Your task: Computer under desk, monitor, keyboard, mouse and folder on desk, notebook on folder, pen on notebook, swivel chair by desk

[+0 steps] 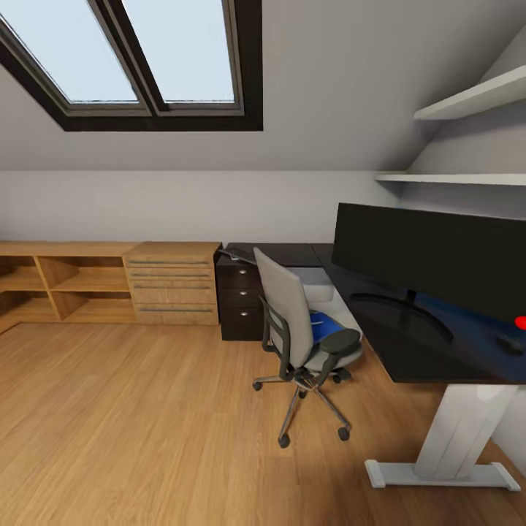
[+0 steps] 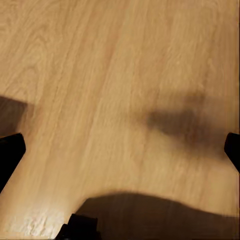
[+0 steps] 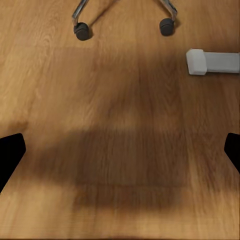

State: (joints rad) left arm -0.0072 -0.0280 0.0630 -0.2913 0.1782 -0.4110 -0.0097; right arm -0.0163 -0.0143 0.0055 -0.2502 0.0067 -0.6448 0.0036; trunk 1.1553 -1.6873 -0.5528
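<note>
Attic bedroom, sloped white ceiling with a dark-framed skylight above a light wood floor. At the right of the head view, a glossy black worktop on a white leg, its foot flat on the floor. On that worktop, the monitor: wide black screen on a curved black stand, red dot at its lower corner near the picture's edge. Just beside the stand, toward the right edge, a small dark rounded mouse, lying on the worktop. In front of the worktop's left end, close to it, the swivel chair: grey backrest turned toward the camera, black armrests, chrome star base on castors. On its seat, partly hidden by the backrest and armrest, the bright blue folder. Behind the chair, a black cabinet with round silver knobs, something flat and grey on its top, too small to name. Further left, a light wooden drawer unit and open wooden shelving along the wall. White wall shelves up at the right. Left tool: two dark fingertips at opposite edges of its wrist view, spread wide, nothing between them, bare floor below. Right tool: likewise spread wide and holding nothing, above the floor near two chair castors and the white desk foot.
</note>
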